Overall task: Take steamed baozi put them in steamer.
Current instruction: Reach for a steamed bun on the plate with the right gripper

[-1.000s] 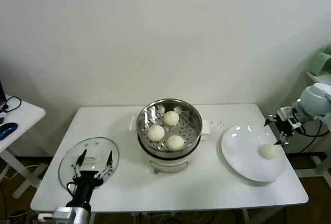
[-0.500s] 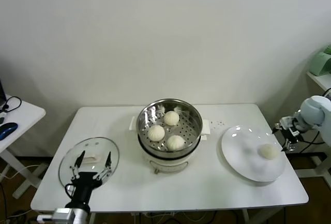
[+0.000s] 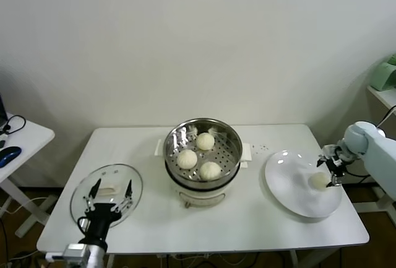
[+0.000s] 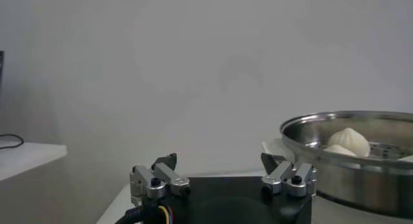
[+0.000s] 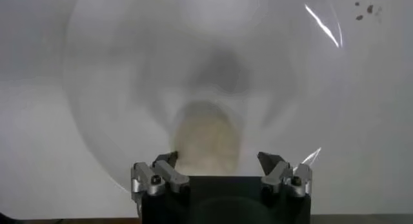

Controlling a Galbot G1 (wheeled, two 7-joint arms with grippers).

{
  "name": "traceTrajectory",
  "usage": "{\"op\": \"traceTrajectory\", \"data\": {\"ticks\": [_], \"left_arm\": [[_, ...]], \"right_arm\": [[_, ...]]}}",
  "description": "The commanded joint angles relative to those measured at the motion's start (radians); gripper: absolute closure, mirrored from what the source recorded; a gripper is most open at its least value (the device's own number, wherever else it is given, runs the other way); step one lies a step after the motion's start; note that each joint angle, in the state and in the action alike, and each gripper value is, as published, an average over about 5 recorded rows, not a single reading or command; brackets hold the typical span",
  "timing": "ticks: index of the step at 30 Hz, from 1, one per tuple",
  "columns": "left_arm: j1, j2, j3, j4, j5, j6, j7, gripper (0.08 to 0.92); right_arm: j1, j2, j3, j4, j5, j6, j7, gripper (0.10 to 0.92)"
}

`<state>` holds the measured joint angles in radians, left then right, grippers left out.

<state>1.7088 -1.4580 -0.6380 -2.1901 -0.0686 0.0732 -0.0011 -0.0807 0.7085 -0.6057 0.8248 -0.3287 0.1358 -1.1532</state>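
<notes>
Left end effector [image 3: 110, 195]: bottom left of the head view, parked over the glass lid [image 3: 106, 192], fingers spread wide and holding nothing.
Glass lid: lower left of the frame, flat on the white counter [image 3: 247, 212], well apart from the cooker.
Right end effector [image 3: 329, 168]: right edge of the frame, low over the white plate [image 3: 291, 187], fingers wide apart and not yet closed, last bun showing between them in the right wrist view.
Last steamed baozi [image 3: 318, 181]: on the plate's right half, just beside the fingertips in the head view; contact impossible to confirm.
Steamer [image 3: 203, 150]: centre of the frame on its white cooker base, shiny basket open.
Three baozi [image 3: 187, 158]: already on the perforated floor, clustered centre and left, free space toward the basket's right side.
Side table [image 3: 18, 138]: far left edge, cable and a dark object on it, outside the work.
Stage, judged: final pick about to begin, three of four buns placed.
Risk, judged: soft round dough on a slick plate; an off-centre close likely to roll or push it toward the plate's rim.
Risk, judged: too hard a squeeze likely to dent the bun; too light, a drop during the carry across to the basket.
Risk, judged: low carry height, bun or fingers clipping the steel rim on entry.
</notes>
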Motion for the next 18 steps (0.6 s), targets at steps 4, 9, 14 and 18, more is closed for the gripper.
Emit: {"op": "traceTrajectory", "data": {"ticks": [4, 9, 14, 18], "left_arm": [[-0.018, 0.000, 0.002, 0.006, -0.001, 0.012, -0.002, 0.177], [-0.015, 0.000, 0.002, 0.007, -0.001, 0.011, -0.001, 0.177], [-0.017, -0.001, 0.004, 0.008, 0.000, 0.010, -0.001, 0.177], [-0.016, -0.002, 0.005, 0.007, 0.001, 0.010, -0.002, 0.177]], "right_arm": [[-0.017, 0.054, 0.009, -0.068, -0.017, 0.008, -0.016, 0.203], [-0.013, 0.040, 0.008, -0.063, -0.009, 0.007, -0.026, 0.203], [-0.009, 0.030, 0.008, -0.057, 0.004, 0.005, -0.029, 0.203], [-0.011, 0.027, 0.011, -0.053, 0.006, 0.004, -0.031, 0.203]]}}
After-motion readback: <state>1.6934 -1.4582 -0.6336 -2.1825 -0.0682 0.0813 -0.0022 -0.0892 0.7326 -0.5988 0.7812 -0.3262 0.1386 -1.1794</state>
